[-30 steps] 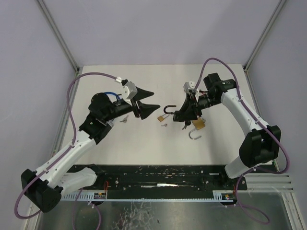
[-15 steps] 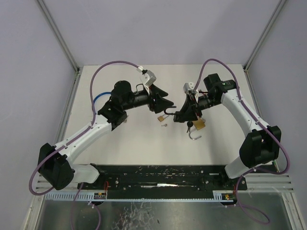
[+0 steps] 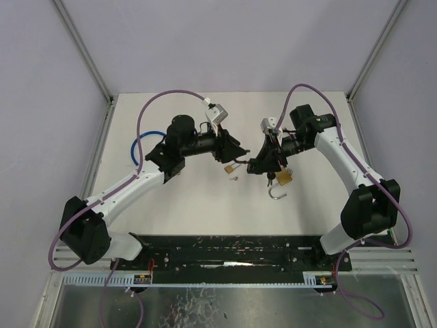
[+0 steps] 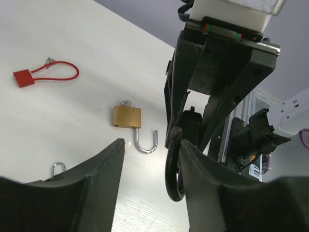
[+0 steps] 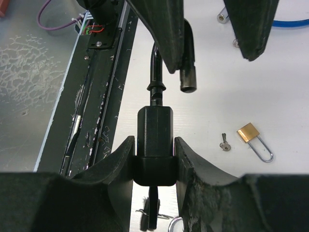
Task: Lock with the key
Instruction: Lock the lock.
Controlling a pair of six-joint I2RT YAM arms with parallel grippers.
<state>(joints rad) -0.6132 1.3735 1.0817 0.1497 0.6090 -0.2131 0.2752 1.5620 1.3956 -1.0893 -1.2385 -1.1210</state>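
Note:
My right gripper [image 3: 263, 162] is shut on the body of a black padlock [image 5: 154, 126] and holds it above the table, its open shackle [image 5: 186, 53] pointing at the left arm. A dark key with a wire ring [image 5: 153, 212] hangs below the body. My left gripper [image 3: 234, 150] is open. Its fingers straddle the shackle [image 4: 174, 169], and the right finger [image 4: 212, 193] touches it. In the left wrist view my left gripper [image 4: 152, 145] faces the right gripper's fingers [image 4: 193, 82].
A brass padlock [image 4: 128, 117] with an open shackle lies on the white table [image 3: 205, 205] under the right gripper. A small brass padlock [image 5: 251, 135] and a loose key [image 5: 223, 142] lie nearby. A red cable lock [image 4: 21, 77] and a blue cable [image 3: 136, 147] are there too.
My left arm has swung right toward the black padlock, and its open fingers now straddle the shackle. The right arm has barely moved.

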